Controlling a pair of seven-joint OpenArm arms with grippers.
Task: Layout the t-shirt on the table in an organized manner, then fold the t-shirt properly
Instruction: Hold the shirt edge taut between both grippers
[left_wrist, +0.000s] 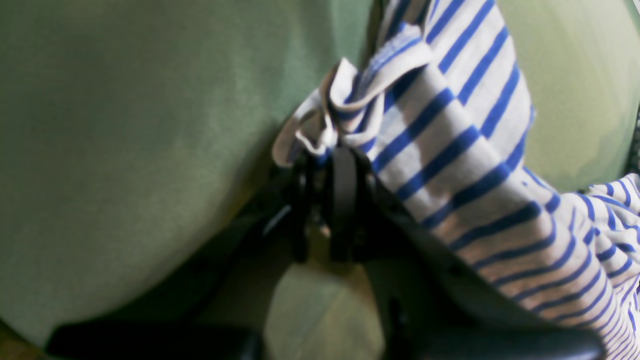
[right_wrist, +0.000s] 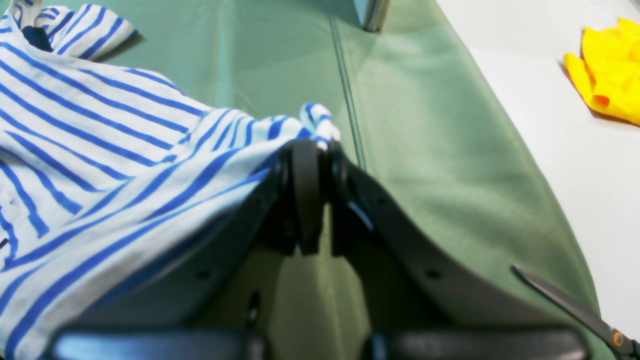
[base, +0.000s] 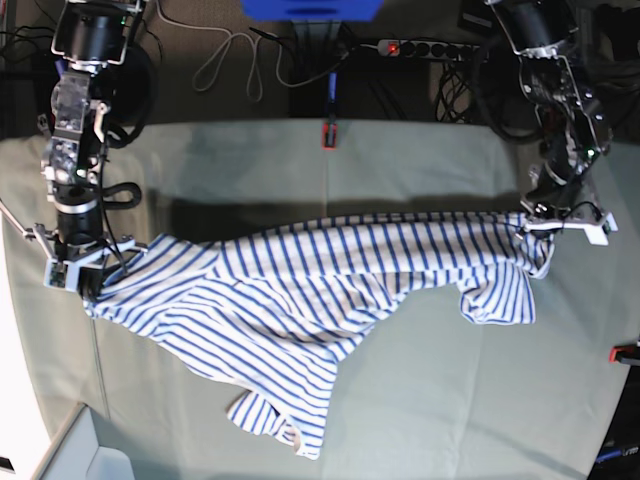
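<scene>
T-shirt (base: 300, 300): blue-striped, stretched over the green worktop (base: 420, 400) between my two arms, long axis side to side, a sleeve trailing toward the near edge. Left end effector (left_wrist: 325, 155) and right end effector (right_wrist: 315, 145) each clenched on a bunched edge. Step: layout. Next, I judge: lower flat, smooth out.

My left gripper (left_wrist: 325, 155) sits at the right edge of the base view, jaws pinched on a bunched edge of the t-shirt (base: 300, 290), its arm reaching down from the upper right corner. My right gripper (right_wrist: 317, 145) is at the left edge, jaws clamped tight on another edge, its arm descending from the upper left.
</scene>
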